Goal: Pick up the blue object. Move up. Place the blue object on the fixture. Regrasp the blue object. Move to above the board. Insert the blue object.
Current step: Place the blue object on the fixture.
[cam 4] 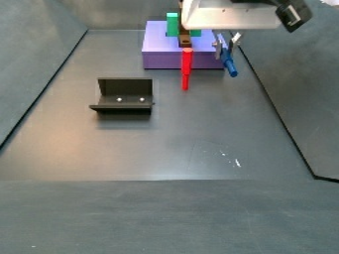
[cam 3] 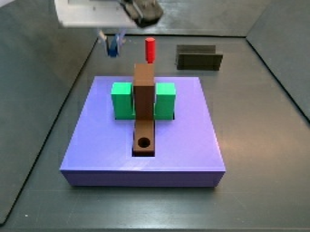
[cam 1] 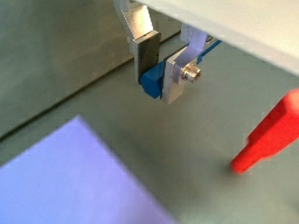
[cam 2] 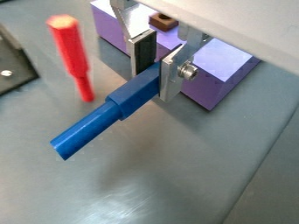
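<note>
Dark grey matte flooring fills the walled work area, seen from two fixed side cameras and two cameras on the arm's wrist.

Nearest, in both wrist views, the gripper [cam 2: 156, 59] has its two flat silver fingers [cam 2: 172, 72] closed on one end of the blue object [cam 2: 107, 122], a slim blue peg. Most of the peg's length sticks out free to one side of the fingers, with its long axis running crosswise to them. It appears to hang clear of the floor, casting a soft shadow beneath.

Just beyond the peg, a red peg [cam 2: 73, 54] stands upright on the floor, not touching anything. In a side view the blue object [cam 4: 229, 63] hangs tilted below the gripper [cam 4: 225, 42], just beside that red peg [cam 4: 185, 69].

Farther off, the board [cam 3: 143, 129], a lavender slab, carries two green blocks [cam 3: 122, 100] and a brown bar [cam 3: 144, 116] with a round hole near one end.

The fixture [cam 4: 122, 97], a dark notched block, sits on the floor well apart from the gripper, across the open floor on the other side of the red peg. Judging from this, the pick-up looks done, and the coming move is a carry sideways to the fixture, with the peg's free end needing to settle into the notch.
</note>
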Robot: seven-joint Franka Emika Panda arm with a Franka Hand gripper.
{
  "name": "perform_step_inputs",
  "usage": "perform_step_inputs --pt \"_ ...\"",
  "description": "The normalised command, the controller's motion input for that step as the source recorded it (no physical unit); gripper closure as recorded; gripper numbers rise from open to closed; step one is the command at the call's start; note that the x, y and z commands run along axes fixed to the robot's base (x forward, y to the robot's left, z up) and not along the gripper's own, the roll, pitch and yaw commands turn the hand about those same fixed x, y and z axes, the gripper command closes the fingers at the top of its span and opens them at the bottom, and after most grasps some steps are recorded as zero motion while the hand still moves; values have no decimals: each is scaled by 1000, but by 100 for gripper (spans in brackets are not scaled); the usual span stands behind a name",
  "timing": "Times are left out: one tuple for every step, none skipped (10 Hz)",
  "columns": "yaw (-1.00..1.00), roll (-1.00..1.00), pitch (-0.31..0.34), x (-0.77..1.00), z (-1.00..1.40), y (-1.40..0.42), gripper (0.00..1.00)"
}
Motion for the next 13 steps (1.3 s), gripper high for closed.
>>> perform_step_inputs --pt "-146 -874 -94 223 794 400 100" --pt "-109 -917 -140 374 711 403 100" --pt "-169 -934 -149 451 669 337 100" --pt "-200 -969 -17 649 506 203 100" --pt "-129 -1000 -60 620 309 149 100" --pt "-120 -1000 -86 666 237 111 100" --pt "-129 -1000 -6 729 89 77 100" --pt "-134 -1000 0 743 54 66 100" --pt "-129 -1000 0 746 54 69 100" --pt "-69 -969 0 794 0 111 100" --pt "-71 -900 0 837 9 103 100" --pt "-91 -860 0 877 6 74 100" --pt "-100 -760 0 914 11 66 100"
